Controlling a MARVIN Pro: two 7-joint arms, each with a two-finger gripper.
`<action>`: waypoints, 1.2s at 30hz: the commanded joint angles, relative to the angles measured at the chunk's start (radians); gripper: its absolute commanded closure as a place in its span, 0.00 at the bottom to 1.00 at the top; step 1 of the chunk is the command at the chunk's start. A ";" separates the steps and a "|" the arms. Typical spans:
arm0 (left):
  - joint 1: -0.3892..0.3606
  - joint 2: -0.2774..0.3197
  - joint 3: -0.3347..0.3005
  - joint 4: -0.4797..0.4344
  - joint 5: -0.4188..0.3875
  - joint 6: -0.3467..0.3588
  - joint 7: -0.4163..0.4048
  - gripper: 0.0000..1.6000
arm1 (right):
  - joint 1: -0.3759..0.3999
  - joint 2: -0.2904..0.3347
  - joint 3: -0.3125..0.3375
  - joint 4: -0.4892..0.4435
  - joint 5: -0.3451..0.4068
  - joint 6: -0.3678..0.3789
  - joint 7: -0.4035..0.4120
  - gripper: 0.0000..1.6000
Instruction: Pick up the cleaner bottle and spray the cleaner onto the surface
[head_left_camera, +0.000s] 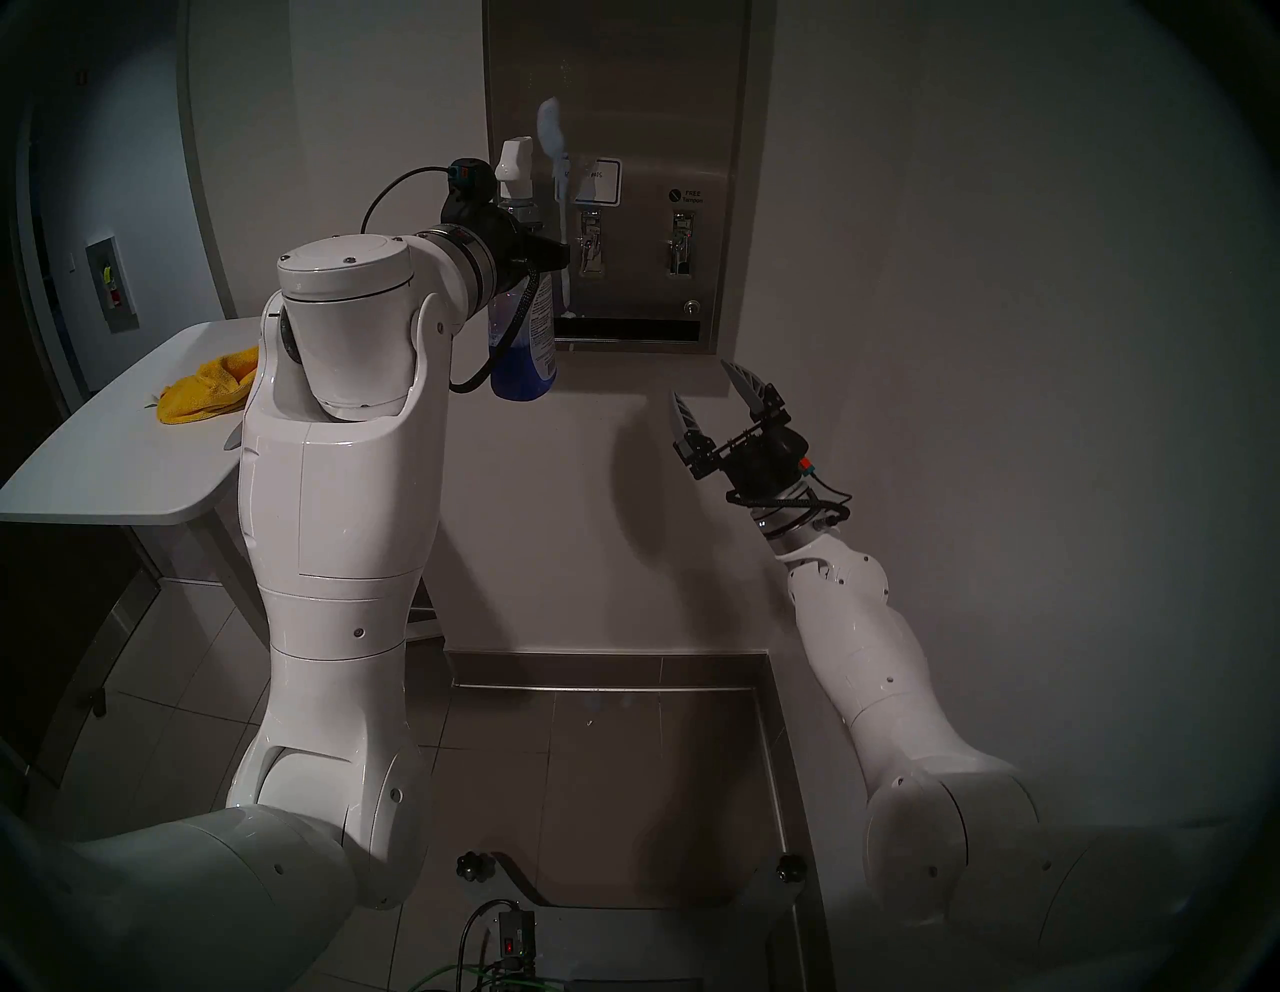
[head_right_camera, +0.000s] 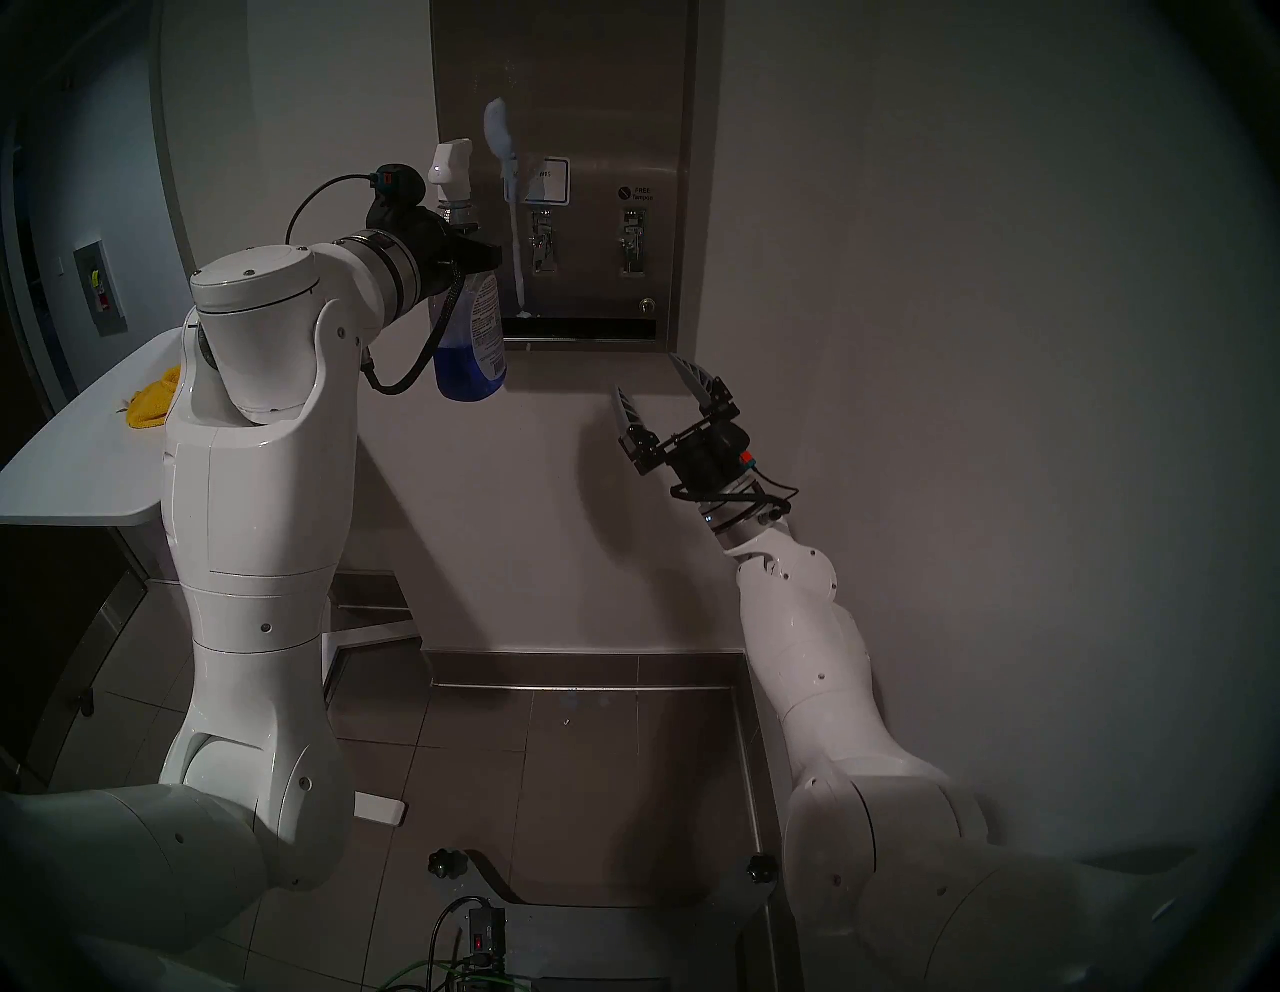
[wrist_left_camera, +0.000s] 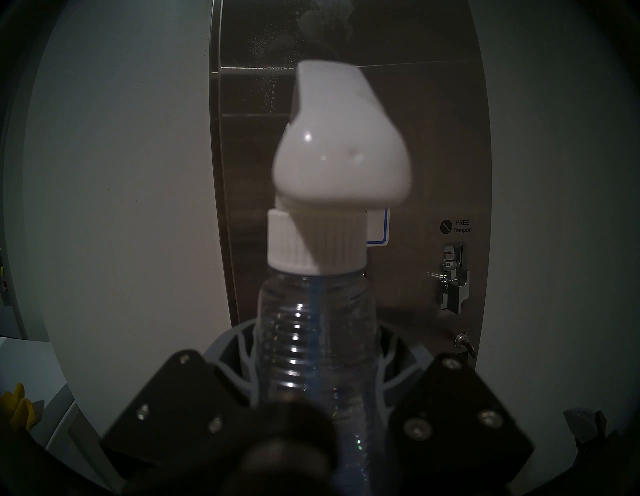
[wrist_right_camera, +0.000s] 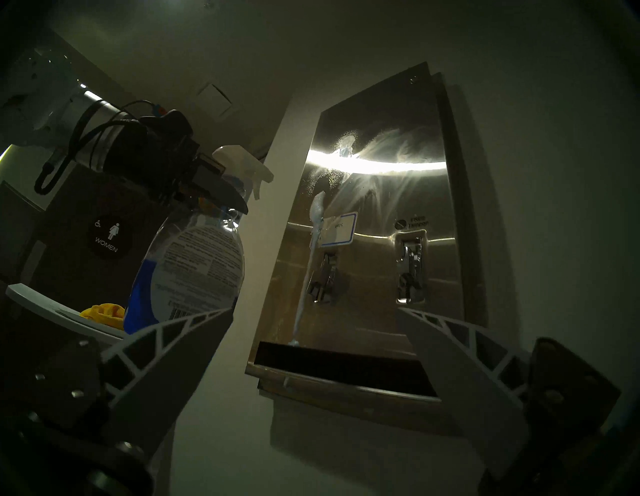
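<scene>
Head view: left gripper (head_left_camera: 537, 260) clamps the spray bottle (head_left_camera: 524, 332) upright beside the steel dispenser (head_left_camera: 644, 277), foam (head_left_camera: 552, 131) streaked. Left wrist: nozzle (wrist_left_camera: 341, 145) faces it; aim left, onto foamed metal. Right wrist: right gripper (wrist_right_camera: 315, 350) gapes, empty.

The tall brushed stainless-steel wall dispenser front (wrist_left_camera: 433, 138) reads "FREE Tampon" above its right lever; a dark round door sign (wrist_right_camera: 107, 235) reads "WOMEN".

One bottle (head_left_camera: 524, 325), two levers (head_left_camera: 589, 242) (both chrome), one cloth (head_left_camera: 208, 386).
</scene>
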 joint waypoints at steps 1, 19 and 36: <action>-0.064 -0.006 -0.003 -0.049 -0.001 -0.024 0.000 1.00 | -0.087 -0.042 -0.015 -0.089 0.000 -0.045 0.003 0.00; -0.078 0.008 -0.036 -0.069 0.056 -0.021 0.054 1.00 | -0.276 -0.060 -0.060 -0.292 -0.015 -0.131 -0.105 0.00; -0.069 0.055 -0.115 -0.112 0.107 -0.019 0.121 1.00 | -0.415 -0.026 -0.110 -0.464 -0.066 -0.131 -0.151 0.00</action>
